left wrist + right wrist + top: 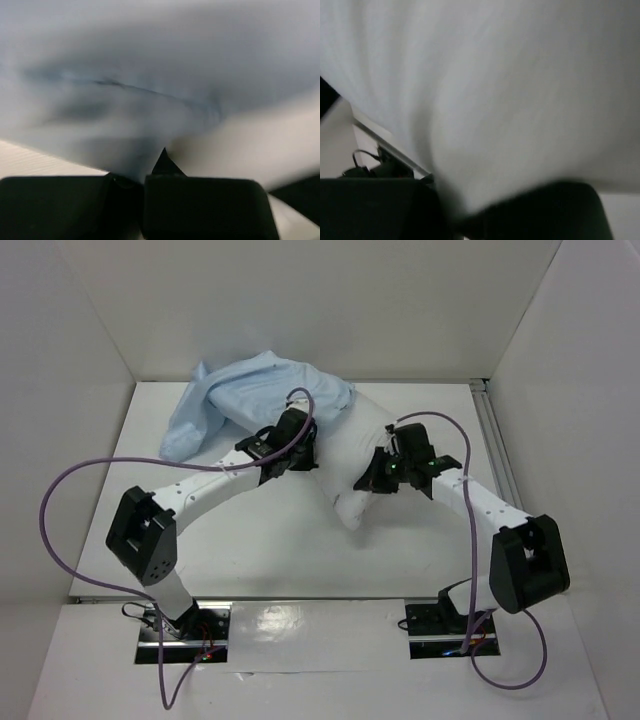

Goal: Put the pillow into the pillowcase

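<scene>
Your pillow runs diagonally, near corner beside right fingers gripping it, far end in pillowcase pinched by left fingers.

You seem to be in a robotics lab test cell. A plain white tabletop is boxed in by white panels at the back and both sides, with an aluminium rail along its right edge. The left arm and right arm are bolted to metal plates at the near edge, and loose purple cables loop around them.
</scene>
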Controlling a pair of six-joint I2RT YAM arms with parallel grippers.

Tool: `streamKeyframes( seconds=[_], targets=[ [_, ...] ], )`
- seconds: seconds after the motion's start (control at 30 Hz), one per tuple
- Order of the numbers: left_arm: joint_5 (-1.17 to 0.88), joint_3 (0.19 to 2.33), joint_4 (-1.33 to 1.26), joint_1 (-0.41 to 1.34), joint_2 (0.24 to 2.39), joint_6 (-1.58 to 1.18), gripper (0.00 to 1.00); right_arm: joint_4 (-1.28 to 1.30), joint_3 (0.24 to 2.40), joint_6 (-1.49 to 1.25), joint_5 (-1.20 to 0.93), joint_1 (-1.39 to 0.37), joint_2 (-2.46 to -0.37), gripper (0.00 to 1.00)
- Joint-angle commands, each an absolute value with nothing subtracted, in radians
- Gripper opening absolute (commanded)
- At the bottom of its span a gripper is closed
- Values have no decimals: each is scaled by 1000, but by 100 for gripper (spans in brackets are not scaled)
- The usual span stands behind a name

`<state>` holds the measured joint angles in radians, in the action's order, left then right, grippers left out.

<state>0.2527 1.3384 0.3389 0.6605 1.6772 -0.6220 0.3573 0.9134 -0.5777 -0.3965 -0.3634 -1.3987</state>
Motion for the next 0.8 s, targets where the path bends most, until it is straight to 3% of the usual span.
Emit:
streamKeyframes(
  seconds=[0.0,0.17,0.3,0.4,0.67,0.77],
  targets=[
    [-215,1434,165,750,1554,-708,0,75,1008,-663,-387,-313,-1399,0],
    [-298,1567,184,759,1496,-680,0,112,1069,-650,-376,-239,-1408,0],
    [-354,1595,170,665,1445,-653,0,123,1083,-623,-406,-177,-1398,0],
    [-324,1755,336,618,1445,-591,0,195,1123,-568,-474,-109,-1362,0],
    [-417,2037,546,652,1379,-643,0,645,1253,-413,-407,-86,-1129,0],
    [-457,2033,514,652,1331,-693,0,809,1299,-400,-367,-86,-1065,0]
  ],
)
